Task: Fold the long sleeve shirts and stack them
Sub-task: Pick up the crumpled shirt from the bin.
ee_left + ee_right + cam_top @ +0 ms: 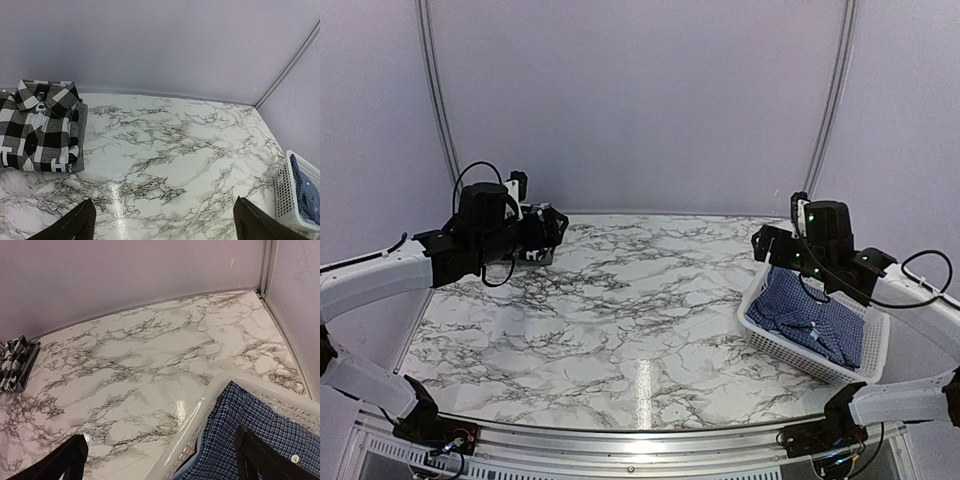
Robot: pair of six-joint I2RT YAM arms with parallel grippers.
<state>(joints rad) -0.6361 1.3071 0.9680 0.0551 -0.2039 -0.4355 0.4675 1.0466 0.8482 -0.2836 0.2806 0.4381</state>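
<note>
Hovering over the marbled tabletop (620,300), I keep both arms raised. My left end effector (164,226) is spread wide and holds nothing, and so is my right end effector (162,460). Below my left one, the black-and-white plaid shirt (40,127) lies folded flat at the far left corner, collar toward the back wall. Under my right one, the dark blue checked shirt (250,425) sits crumpled inside the white basket (190,432) at the right edge, well apart from the plaid one.

Marble table (620,300), pale lilac walls (640,100)
</note>
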